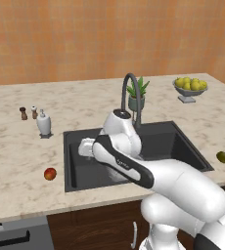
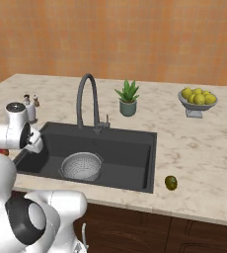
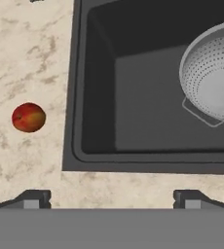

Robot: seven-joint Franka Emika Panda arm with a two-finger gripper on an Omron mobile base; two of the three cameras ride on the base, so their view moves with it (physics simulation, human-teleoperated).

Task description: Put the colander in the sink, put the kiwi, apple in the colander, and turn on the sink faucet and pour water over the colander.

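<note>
Grey colander (image 2: pixel 81 165) in sink (image 2: pixel 130 143), one apple (image 3: pixel 28 117), one kiwi (image 2: pixel 171 183)

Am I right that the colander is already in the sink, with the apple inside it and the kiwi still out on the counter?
Not quite. The colander is in the sink and the kiwi lies on the counter, but the apple is not inside the colander. The hand view shows it on the counter beside the sink.

The colander (image 3: pixel 215 73) is cut off by the right edge in the hand view, and in the left base view much of the sink (image 1: pixel 183 141) is hidden by the arm.
</note>
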